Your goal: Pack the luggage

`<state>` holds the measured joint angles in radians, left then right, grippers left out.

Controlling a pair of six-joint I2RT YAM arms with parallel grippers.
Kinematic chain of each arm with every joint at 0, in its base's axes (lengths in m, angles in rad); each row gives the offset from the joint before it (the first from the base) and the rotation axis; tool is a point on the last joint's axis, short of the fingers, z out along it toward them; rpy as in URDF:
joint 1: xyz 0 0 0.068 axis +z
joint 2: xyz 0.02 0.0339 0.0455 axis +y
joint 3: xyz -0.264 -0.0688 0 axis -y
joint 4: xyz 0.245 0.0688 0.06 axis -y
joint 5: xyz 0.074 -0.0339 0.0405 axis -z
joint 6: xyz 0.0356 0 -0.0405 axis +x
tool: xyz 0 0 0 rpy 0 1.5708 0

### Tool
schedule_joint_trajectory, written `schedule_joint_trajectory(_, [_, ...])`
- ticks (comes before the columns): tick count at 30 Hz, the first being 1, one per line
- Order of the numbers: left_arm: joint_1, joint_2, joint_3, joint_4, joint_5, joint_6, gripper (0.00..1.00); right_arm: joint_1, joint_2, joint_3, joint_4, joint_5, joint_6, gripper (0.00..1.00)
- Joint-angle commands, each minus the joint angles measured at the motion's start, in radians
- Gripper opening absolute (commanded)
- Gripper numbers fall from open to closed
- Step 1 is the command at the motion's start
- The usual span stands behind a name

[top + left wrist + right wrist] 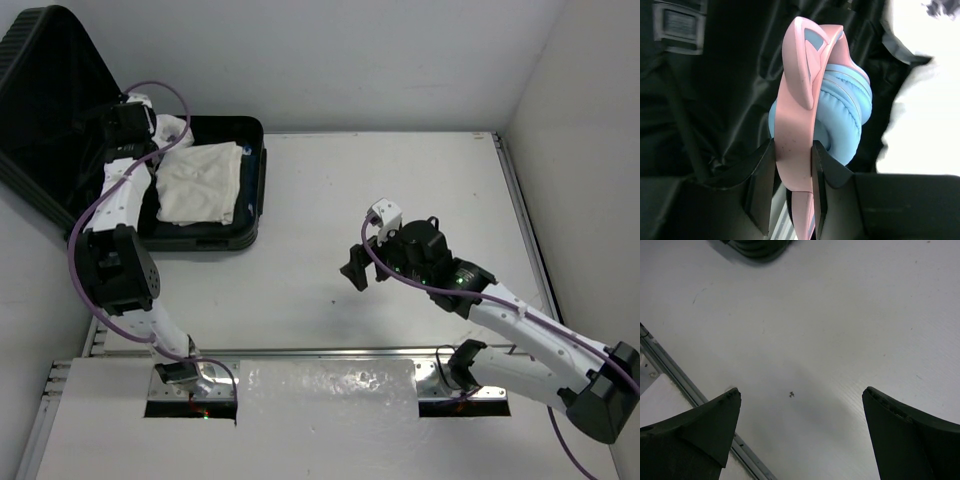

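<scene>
The luggage (225, 240) lies open at the table's far left, its ribbed lid (45, 90) leaning back against the wall. A folded white garment (200, 185) lies in its base. My left gripper (125, 120) hangs over the luggage's back left part. In the left wrist view it (794, 150) is shut on the pink band of pink and blue headphones (805, 100), with the black lining (715, 100) behind and the white garment (925, 110) to the right. My right gripper (356, 268) is open and empty above the bare table (800, 395). A corner of the luggage (757, 247) shows at the top of the right wrist view.
A metal rail (330, 355) runs along the near edge of the table, with a translucent sheet (330, 390) over it between the arm bases. White walls close the back and the right side.
</scene>
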<state>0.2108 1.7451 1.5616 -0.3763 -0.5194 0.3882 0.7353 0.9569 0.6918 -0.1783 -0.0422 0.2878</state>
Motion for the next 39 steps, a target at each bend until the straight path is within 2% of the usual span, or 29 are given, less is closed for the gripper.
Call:
schedule_joint_trajectory(1, [0.007, -0.001, 0.025, 0.048, 0.064, 0.021, 0.00, 0.001, 0.006, 0.012, 0.039, -0.025, -0.015, 0.99])
schedule_joint_trajectory(2, [0.007, 0.010, 0.028, 0.024, 0.073, 0.024, 0.00, -0.001, 0.003, 0.015, 0.033, -0.018, -0.018, 0.99])
schedule_joint_trajectory(5, [0.006, 0.053, 0.058, -0.024, 0.107, -0.005, 0.14, -0.001, -0.010, 0.017, 0.019, 0.005, -0.024, 0.99])
schedule_joint_trajectory(6, [0.002, 0.062, 0.067, -0.035, 0.120, -0.008, 0.22, 0.001, -0.012, 0.021, 0.011, 0.011, -0.029, 0.99])
schedule_joint_trajectory(7, [-0.001, 0.071, 0.072, -0.035, 0.105, -0.014, 0.45, 0.001, -0.010, 0.029, 0.007, 0.018, -0.030, 0.99])
schedule_joint_trajectory(8, [-0.005, 0.073, 0.084, -0.035, 0.082, -0.028, 0.95, 0.001, -0.009, 0.035, -0.010, 0.030, -0.033, 0.99])
schedule_joint_trajectory(9, [-0.007, 0.071, 0.090, -0.038, 0.069, -0.031, 1.00, 0.001, -0.006, 0.046, -0.021, 0.037, -0.038, 0.99])
schedule_joint_trajectory(11, [-0.007, 0.048, 0.118, -0.041, 0.039, -0.051, 1.00, -0.001, 0.000, 0.054, -0.036, 0.068, -0.042, 0.99])
schedule_joint_trajectory(12, [-0.008, 0.036, 0.130, -0.050, 0.023, -0.080, 1.00, 0.001, 0.006, 0.058, -0.055, 0.132, -0.044, 0.99])
schedule_joint_trajectory(16, [-0.008, -0.103, 0.143, -0.019, -0.117, -0.127, 1.00, -0.027, 0.072, 0.110, -0.116, 0.197, -0.044, 0.99])
schedule_joint_trajectory(18, [-0.007, -0.192, 0.158, -0.036, -0.200, -0.219, 1.00, -0.066, 0.097, 0.150, -0.180, 0.261, -0.035, 0.99])
schedule_joint_trajectory(20, [-0.005, -0.257, 0.190, -0.122, -0.191, -0.372, 1.00, -0.120, 0.118, 0.173, -0.227, 0.266, -0.010, 0.99])
schedule_joint_trajectory(21, [-0.005, -0.332, 0.210, -0.218, -0.154, -0.470, 1.00, -0.190, 0.120, 0.176, -0.240, 0.233, -0.004, 0.99])
schedule_joint_trajectory(22, [-0.004, -0.382, 0.187, -0.223, -0.098, -0.592, 1.00, -0.221, 0.124, 0.178, -0.259, 0.222, -0.003, 0.99])
schedule_joint_trajectory(23, [-0.004, -0.498, 0.143, -0.213, 0.061, -0.641, 1.00, -0.270, 0.134, 0.183, -0.274, 0.228, -0.010, 0.99])
schedule_joint_trajectory(24, [-0.004, -0.560, 0.009, -0.193, 0.179, -0.679, 1.00, -0.289, 0.141, 0.186, -0.294, 0.293, -0.012, 0.99])
schedule_joint_trajectory(25, [-0.004, -0.629, -0.077, -0.108, 0.293, -0.708, 1.00, -0.303, 0.154, 0.189, -0.337, 0.321, -0.018, 0.99])
schedule_joint_trajectory(26, [-0.004, -0.759, -0.162, -0.060, 0.508, -0.722, 1.00, -0.338, 0.183, 0.193, -0.360, 0.338, -0.028, 0.99])
schedule_joint_trajectory(27, [-0.004, -0.815, -0.346, 0.009, 0.601, -0.741, 1.00, -0.356, 0.195, 0.190, -0.380, 0.344, -0.035, 0.99])
schedule_joint_trajectory(28, [-0.004, -0.869, -0.435, 0.108, 0.646, -0.805, 1.00, -0.378, 0.209, 0.181, -0.406, 0.346, -0.042, 0.99])
schedule_joint_trajectory(29, [-0.005, -0.941, -0.505, 0.134, 0.673, -0.834, 1.00, -0.422, 0.226, 0.160, -0.418, 0.347, -0.042, 0.99])
schedule_joint_trajectory(30, [-0.007, -0.961, -0.614, 0.151, 0.693, -0.841, 1.00, -0.448, 0.226, 0.141, -0.423, 0.347, -0.035, 0.99])
schedule_joint_trajectory(32, [-0.008, -0.964, -0.705, 0.140, 0.729, -0.832, 1.00, -0.520, 0.218, 0.077, -0.403, 0.329, -0.015, 0.99])
schedule_joint_trajectory(34, [-0.011, -0.952, -0.744, 0.123, 0.757, -0.786, 1.00, -0.548, 0.230, 0.055, -0.386, 0.294, -0.010, 0.97])
schedule_joint_trajectory(37, [-0.056, -0.963, -0.788, 0.122, 0.737, -0.759, 1.00, -0.573, 0.299, 0.077, -0.406, 0.372, -0.018, 0.96])
schedule_joint_trajectory(39, [-0.092, -0.996, -0.799, 0.126, 0.734, -0.753, 1.00, -0.631, 0.362, 0.083, -0.397, 0.354, -0.021, 0.94])
